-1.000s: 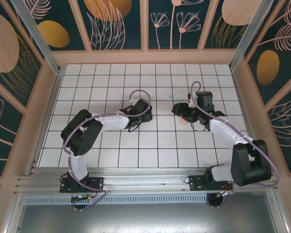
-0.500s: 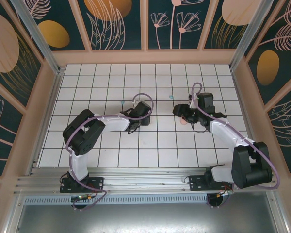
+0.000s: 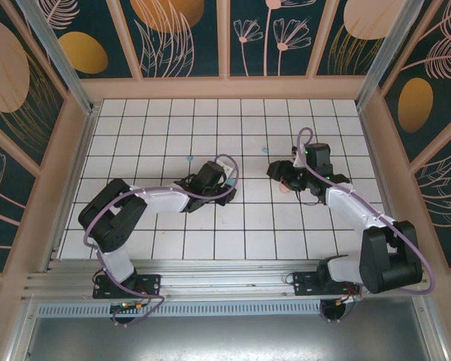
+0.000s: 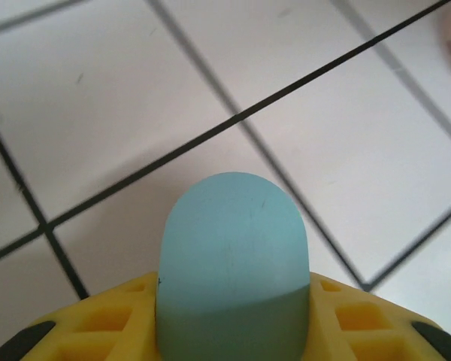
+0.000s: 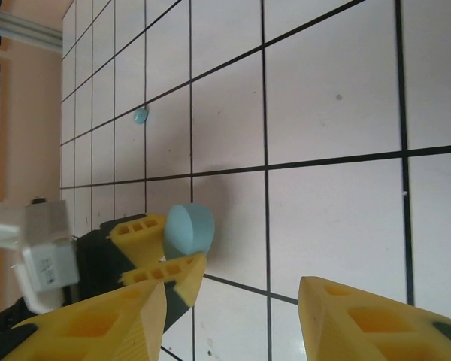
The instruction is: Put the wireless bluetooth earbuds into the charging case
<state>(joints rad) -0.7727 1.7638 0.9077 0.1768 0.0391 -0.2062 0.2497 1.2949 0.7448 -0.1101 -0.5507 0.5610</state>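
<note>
Fingers [image 4: 113, 323] of the left gripper [image 4: 233, 316] are closed tight on the teal case [image 4: 233, 233], at the bottom middle of the left wrist view. The right gripper [image 5: 229, 301] is half open and holds nothing. One teal earbud [image 5: 140, 116] lies on the white tiles [image 5: 331, 98], upper left, apart from both grippers.

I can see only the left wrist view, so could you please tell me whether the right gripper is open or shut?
Observer: The right gripper is open, its yellow fingers spread with nothing between them.
Operator: Thanks. Is a teal earbud lying loose anywhere?
Observer: Yes, one teal earbud lies alone on the tiles, beyond the left gripper in the right wrist view.
Operator: Is the right gripper near my teal charging case?
Observer: It faces the teal charging case but stands apart from it.
</note>
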